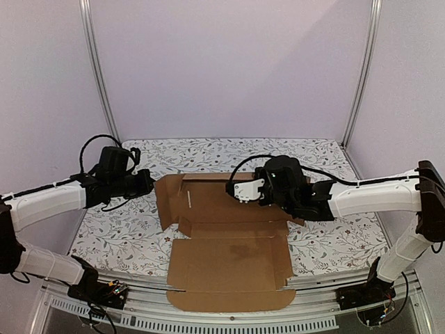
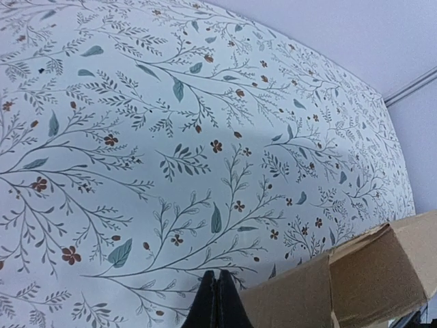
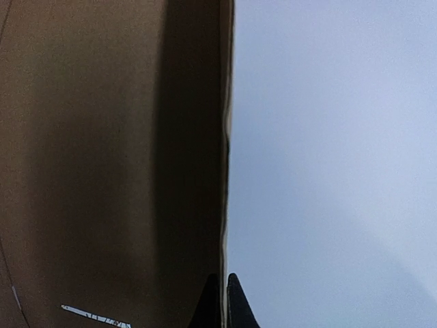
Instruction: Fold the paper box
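- Top view: the paper box [image 1: 229, 250] lies partly folded mid-table on the floral tablecloth [image 1: 111, 229], with its near flap over the front edge. My left gripper [image 1: 147, 182] is at the far-left flap and my right gripper [image 1: 240, 189] is over the back panel.
- Left wrist: jaws fully closed and empty, with a box flap just beside the tips.
- Right wrist: jaws closed at a raised cardboard edge. I can't tell if it's pinched.
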`<state>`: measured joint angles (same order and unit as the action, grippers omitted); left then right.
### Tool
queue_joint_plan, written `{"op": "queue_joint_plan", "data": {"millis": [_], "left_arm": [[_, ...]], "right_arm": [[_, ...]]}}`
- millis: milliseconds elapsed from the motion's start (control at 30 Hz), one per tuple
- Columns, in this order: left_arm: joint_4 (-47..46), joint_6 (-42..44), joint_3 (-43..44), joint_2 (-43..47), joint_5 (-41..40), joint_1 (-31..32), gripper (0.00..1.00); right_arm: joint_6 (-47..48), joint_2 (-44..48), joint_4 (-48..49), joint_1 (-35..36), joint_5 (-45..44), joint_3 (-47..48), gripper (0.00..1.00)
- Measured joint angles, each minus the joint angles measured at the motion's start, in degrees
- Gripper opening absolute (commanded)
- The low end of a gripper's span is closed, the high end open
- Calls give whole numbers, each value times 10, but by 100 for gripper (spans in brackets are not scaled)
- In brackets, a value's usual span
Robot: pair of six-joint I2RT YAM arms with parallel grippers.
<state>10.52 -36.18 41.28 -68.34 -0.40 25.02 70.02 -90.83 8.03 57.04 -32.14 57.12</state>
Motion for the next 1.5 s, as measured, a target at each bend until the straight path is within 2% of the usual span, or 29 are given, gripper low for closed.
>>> {"op": "queue_joint_plan", "data": {"millis": [300, 600, 867, 1500], "left_arm": [[-129, 0, -7, -89, 115, -13, 0], [-188, -1, -49, -84, 189, -14, 0], [-210, -7, -100, -40, 210, -14, 0], [-218, 1, -113, -14, 207, 17, 0]], "right_arm": [[63, 0, 155, 23, -42, -73, 0], [89, -13, 223, 30, -74, -79, 0], [100, -36, 276, 43, -95, -82, 0], [102, -68, 307, 49, -140, -83, 0]]}}
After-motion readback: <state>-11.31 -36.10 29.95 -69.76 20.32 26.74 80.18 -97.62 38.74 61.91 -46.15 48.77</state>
